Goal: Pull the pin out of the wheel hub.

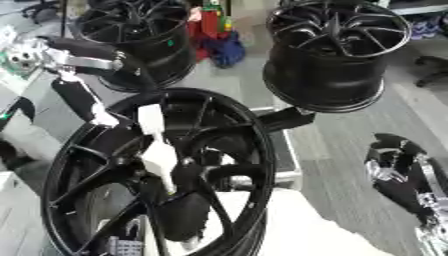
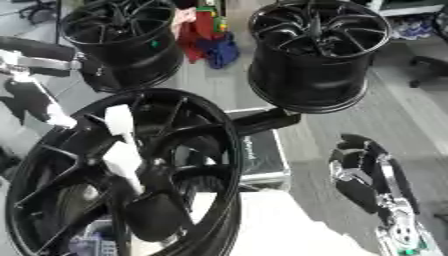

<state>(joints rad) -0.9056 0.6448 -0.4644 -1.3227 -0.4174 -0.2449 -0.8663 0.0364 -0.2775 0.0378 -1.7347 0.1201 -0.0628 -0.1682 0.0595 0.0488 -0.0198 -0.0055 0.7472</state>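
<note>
A large black wheel hub [image 1: 87,150] fills the lower left, tilted toward me. A white pin [image 1: 156,145] lies along its spokes and runs down to the dark centre [image 1: 179,175]. My left arm [image 1: 77,95] comes in from the upper left and ends at the hub's upper-left rim, short of the white pin. The left hand itself is black and silver, and its fingers are open. My right hand [image 2: 363,175] rests open at the lower right, fingers up, well away from the hub.
Two more black wheels stand at the back, one upper left [image 1: 140,35] and one upper right [image 1: 332,55]. A dark box with a silver edge [image 2: 262,155] sits behind the hub. A white surface [image 1: 297,225] lies at the bottom; grey floor runs to the right.
</note>
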